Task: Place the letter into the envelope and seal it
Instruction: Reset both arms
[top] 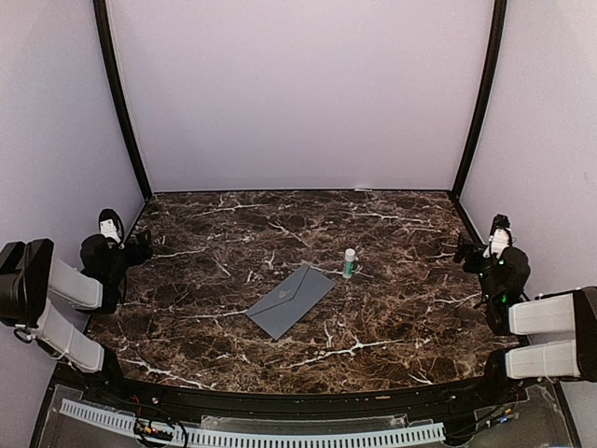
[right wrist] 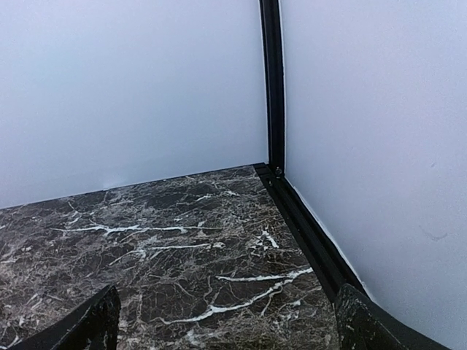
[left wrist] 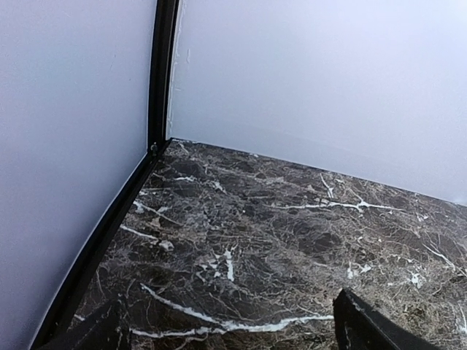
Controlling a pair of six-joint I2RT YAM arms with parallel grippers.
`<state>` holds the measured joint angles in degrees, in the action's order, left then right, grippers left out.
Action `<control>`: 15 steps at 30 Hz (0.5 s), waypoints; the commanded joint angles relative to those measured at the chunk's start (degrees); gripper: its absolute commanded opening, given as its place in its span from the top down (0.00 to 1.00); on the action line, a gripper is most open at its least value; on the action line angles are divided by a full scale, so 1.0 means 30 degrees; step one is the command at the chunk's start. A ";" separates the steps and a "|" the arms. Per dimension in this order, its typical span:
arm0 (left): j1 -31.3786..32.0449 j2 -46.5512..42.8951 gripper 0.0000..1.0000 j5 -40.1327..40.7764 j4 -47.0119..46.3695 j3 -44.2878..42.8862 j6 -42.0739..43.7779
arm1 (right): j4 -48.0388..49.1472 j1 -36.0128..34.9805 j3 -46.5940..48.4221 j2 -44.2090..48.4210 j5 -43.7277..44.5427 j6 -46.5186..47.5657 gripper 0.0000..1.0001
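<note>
Black fingertips [left wrist: 368,329] frame the bottom corners of my left wrist view, set wide apart with nothing but marble between them; the left gripper [left wrist: 233,332] is spread and holds nothing. My right gripper [right wrist: 219,324] looks the same in its own view, jaws wide and empty. Each wrist camera shows only a far corner of the table [top: 401,317], where the pale walls meet at a black post [right wrist: 273,80].

Only the overhead view shows the envelope [top: 291,301]. It lies flat near the middle of the dark veined marble, well apart from both grippers, which sit back at the left and right edges. Its long axis runs diagonally, from near-left to far-right. A faint V of the flap shows on its upper face, but I cannot tell which way it points. A small white-and-teal tube [top: 349,263] stands upright just beyond its far-right corner. Open marble surrounds the envelope on every side.
</note>
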<state>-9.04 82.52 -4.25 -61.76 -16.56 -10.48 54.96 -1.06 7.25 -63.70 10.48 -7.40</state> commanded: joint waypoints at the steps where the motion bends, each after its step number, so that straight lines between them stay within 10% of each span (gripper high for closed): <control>1: 0.0099 0.0422 0.04 -0.0591 -0.2754 0.0600 0.0397 | 0.4539 0.0060 -0.0160 -0.0977 -0.0107 0.0915 0.01; 15: 0.0098 0.0561 0.02 -0.0824 -0.2788 0.0553 0.0496 | 0.4345 0.0031 0.0201 -0.1911 -0.0505 0.0972 0.01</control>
